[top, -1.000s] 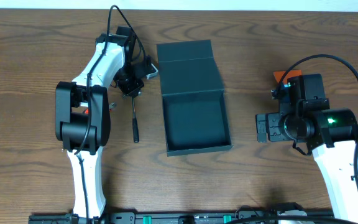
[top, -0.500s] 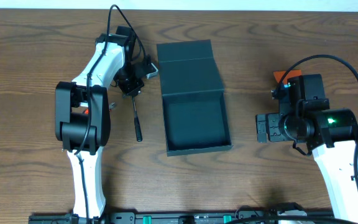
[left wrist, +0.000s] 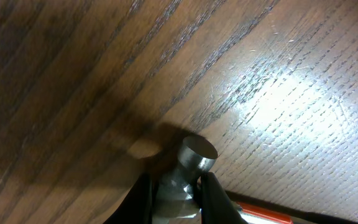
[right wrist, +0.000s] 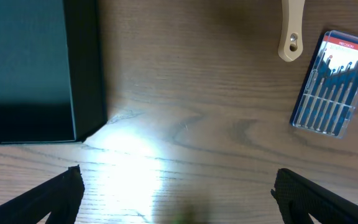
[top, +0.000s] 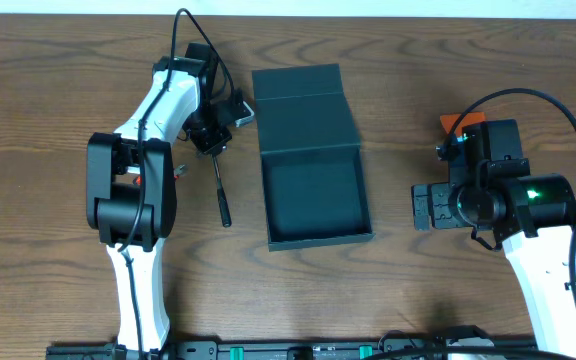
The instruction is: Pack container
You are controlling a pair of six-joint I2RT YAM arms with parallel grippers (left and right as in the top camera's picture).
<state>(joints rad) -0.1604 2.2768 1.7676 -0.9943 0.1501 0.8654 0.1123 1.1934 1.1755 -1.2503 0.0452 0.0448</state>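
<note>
The container (top: 265, 200) is a dark teal-grey box lying open mid-table, its flap lid folded back; nothing shows inside. My left gripper (top: 211, 143) is just left of the lid, shut on the metal head of a hammer (left wrist: 190, 163), whose black handle (top: 221, 196) trails toward the front. The left wrist view shows both jaws (left wrist: 174, 194) pressed on the steel head above the wood. My right gripper (top: 430, 207) hangs open and empty right of the box; its fingers (right wrist: 179, 193) are spread wide, with the box corner (right wrist: 36, 68) at upper left.
A clear case of precision screwdrivers (right wrist: 331, 84) and a beige tool handle (right wrist: 291, 31) lie on the table near the right arm. An orange object (top: 450, 122) shows behind the right arm. A red-orange item (left wrist: 260, 216) lies under the left wrist.
The hammer's handle has swung slightly to the right, toward the box, with the left gripper still holding its head. The right arm has not moved.
</note>
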